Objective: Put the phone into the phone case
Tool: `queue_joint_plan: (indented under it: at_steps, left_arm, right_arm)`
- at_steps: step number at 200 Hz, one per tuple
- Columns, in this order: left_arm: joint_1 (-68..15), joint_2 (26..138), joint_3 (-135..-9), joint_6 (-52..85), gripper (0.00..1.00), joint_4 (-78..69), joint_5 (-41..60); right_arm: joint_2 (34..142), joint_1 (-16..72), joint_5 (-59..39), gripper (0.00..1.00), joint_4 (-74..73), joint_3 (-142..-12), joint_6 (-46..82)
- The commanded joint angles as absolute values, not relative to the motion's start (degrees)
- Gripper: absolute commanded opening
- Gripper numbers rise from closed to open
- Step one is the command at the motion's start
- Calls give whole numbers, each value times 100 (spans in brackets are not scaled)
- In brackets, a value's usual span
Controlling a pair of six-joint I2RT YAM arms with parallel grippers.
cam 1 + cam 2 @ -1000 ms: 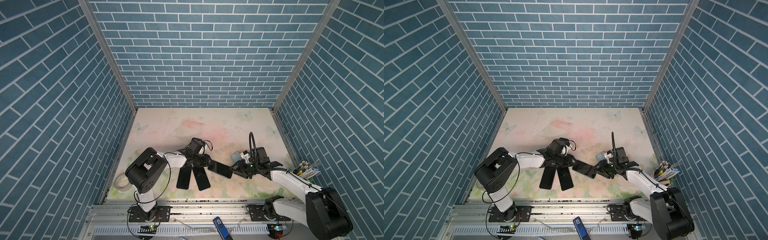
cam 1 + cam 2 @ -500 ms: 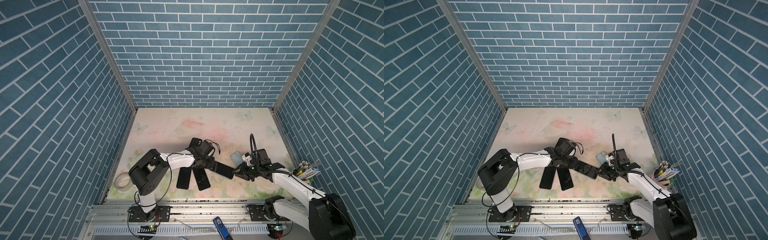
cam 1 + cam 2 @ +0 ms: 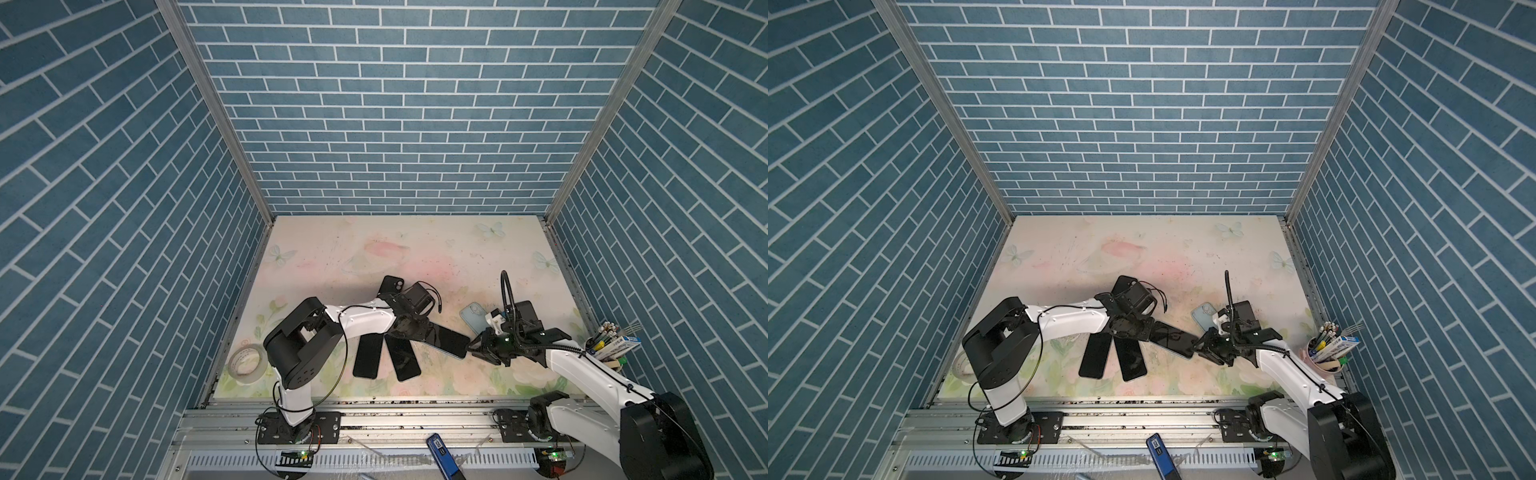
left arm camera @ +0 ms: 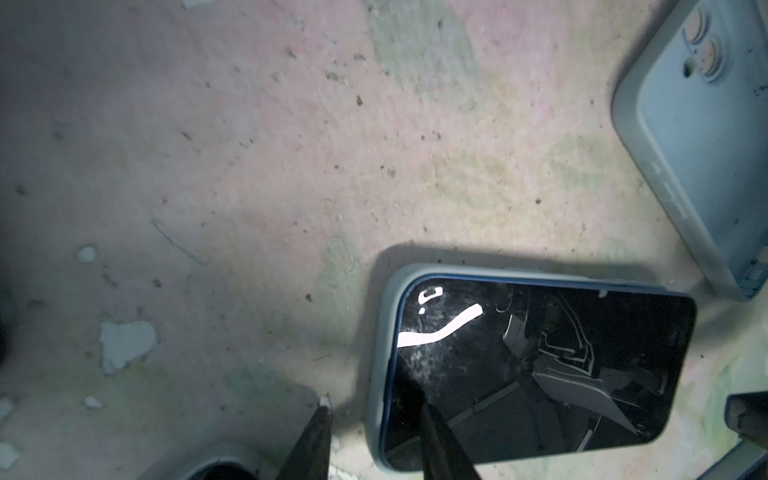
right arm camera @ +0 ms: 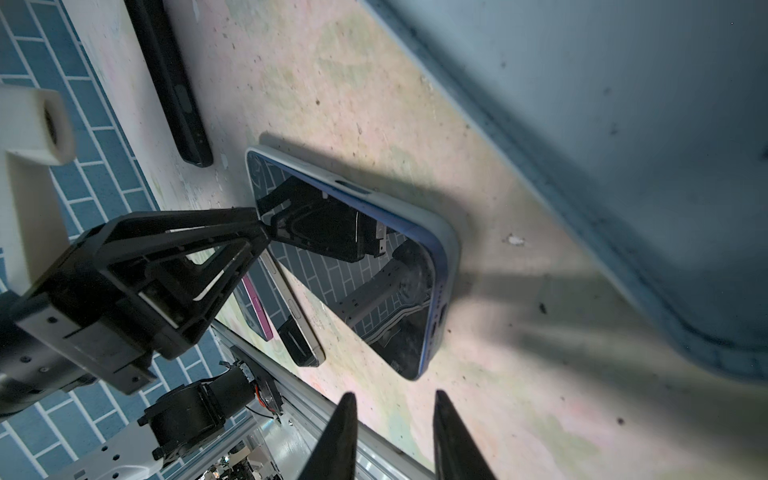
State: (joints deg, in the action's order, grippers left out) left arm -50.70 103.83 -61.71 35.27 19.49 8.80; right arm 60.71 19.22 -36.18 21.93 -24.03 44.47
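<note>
The phone point(image 3: 446, 341) lies screen-up in its pale case point(image 4: 376, 374) on the bench's point(image 3: 374, 249) near middle, the left hand point(image 4: 368, 395) narrowly parted with one fingertip point(image 4: 428, 419) on the glass, likely seating it, while the right hand point(image 5: 395, 395), narrow and empty, guards its right end.

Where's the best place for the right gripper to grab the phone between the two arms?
Probably its free short end facing the right gripper, pinching across the long edges from above: the phone lies screen up, with the left gripper at its other end.
</note>
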Motion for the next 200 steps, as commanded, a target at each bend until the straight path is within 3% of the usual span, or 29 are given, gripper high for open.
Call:
queue_joint_plan:
  at_steps: [1, 109, 200]
  left_arm:
    - [-5128, 10413, -6205, 3481, 37, 2237, 797]
    - [-5115, 10555, -6214, 3416, 25, 1916, 1102]
    - [-5027, 10642, -6203, 3413, 26, 1778, 1291]
  right_arm:
    - [5967, 1934, -3528, 31, 2253, -2265, 4354]
    - [6331, 2221, -3489, 25, 1764, -2153, 4587]
    - [6745, 2446, -3384, 21, 1383, -2192, 4702]
